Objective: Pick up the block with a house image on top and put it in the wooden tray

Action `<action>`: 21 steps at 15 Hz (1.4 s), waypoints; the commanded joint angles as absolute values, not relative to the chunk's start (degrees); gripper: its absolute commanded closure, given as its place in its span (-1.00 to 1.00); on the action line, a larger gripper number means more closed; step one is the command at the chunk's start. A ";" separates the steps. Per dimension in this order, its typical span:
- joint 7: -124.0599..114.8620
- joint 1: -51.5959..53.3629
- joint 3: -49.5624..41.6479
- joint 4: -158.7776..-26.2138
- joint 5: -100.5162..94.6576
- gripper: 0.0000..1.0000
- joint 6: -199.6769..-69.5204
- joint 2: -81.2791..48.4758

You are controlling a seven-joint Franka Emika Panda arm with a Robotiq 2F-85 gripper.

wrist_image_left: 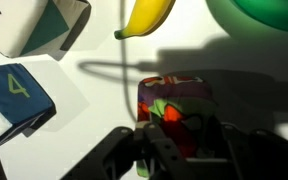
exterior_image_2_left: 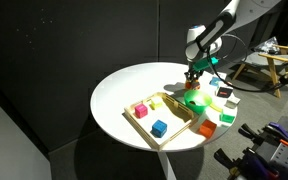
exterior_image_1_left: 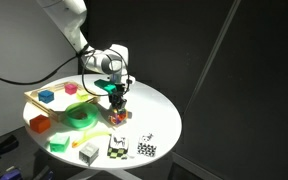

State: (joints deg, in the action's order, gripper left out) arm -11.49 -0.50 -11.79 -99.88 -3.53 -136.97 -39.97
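Note:
The block with the house image (wrist_image_left: 174,100) has red sides and a colourful picture on top. It stands on the white table in both exterior views (exterior_image_1_left: 117,117) (exterior_image_2_left: 193,92), beside the round green dish. My gripper (wrist_image_left: 184,138) (exterior_image_1_left: 117,100) (exterior_image_2_left: 194,78) is right above it. I cannot tell whether the fingers touch it. The wooden tray (exterior_image_1_left: 32,97) (exterior_image_2_left: 144,122) lies across the green dish from the block and holds a blue and a pink block.
The green dish (exterior_image_1_left: 81,117) (wrist_image_left: 259,15) and a yellow banana (wrist_image_left: 149,15) lie close to the block. A blue-and-white cube with a "4" (wrist_image_left: 14,95), black-and-white patterned cubes (exterior_image_1_left: 119,148), a white block (exterior_image_1_left: 88,151) and an orange block (exterior_image_1_left: 40,124) stand near the table edge.

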 commanded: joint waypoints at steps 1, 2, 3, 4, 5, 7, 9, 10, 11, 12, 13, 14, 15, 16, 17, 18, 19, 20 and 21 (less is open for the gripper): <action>-16.27 0.62 -12.80 -99.58 -4.94 0.65 -131.93 -37.06; -17.31 0.80 -12.87 -99.73 -4.90 0.65 -130.77 -36.12; -18.00 0.81 -12.78 -99.89 -4.84 0.65 -130.07 -35.33; -18.91 0.92 -12.80 -100.07 -4.90 0.65 -129.24 -34.38; -19.87 0.99 -12.81 -100.24 -4.94 0.65 -128.73 -33.52; -22.16 1.22 -12.97 -100.46 -5.11 0.65 -127.43 -31.91; -24.74 1.46 -13.07 -100.71 -5.25 0.65 -126.26 -30.37; -26.18 1.63 -13.13 -100.83 -5.39 0.65 -125.62 -29.65; -27.78 1.85 -13.19 -101.07 -5.56 0.65 -125.17 -28.90; -29.20 1.98 -13.15 -101.25 -5.72 0.65 -124.70 -28.20; -30.73 2.14 -13.00 -101.52 -5.64 0.65 -124.24 -27.50; -31.98 2.31 -12.77 -101.82 -5.45 0.65 -123.82 -26.74; -33.15 2.53 -12.60 -102.14 -5.30 0.65 -123.54 -26.09; -34.13 2.81 -12.36 -102.69 -5.14 0.65 -123.43 -25.29; -34.70 2.96 -11.93 -103.49 -4.78 0.65 -123.55 -24.30; -35.38 3.18 -11.57 -104.15 -4.67 0.65 -123.86 -23.53; -35.80 3.37 -11.13 -104.88 -4.52 0.65 -124.07 -22.69; -36.11 3.49 -10.66 -105.60 -4.29 0.65 -124.27 -21.89; -36.40 3.61 -10.10 -106.50 -4.00 0.65 -124.62 -20.96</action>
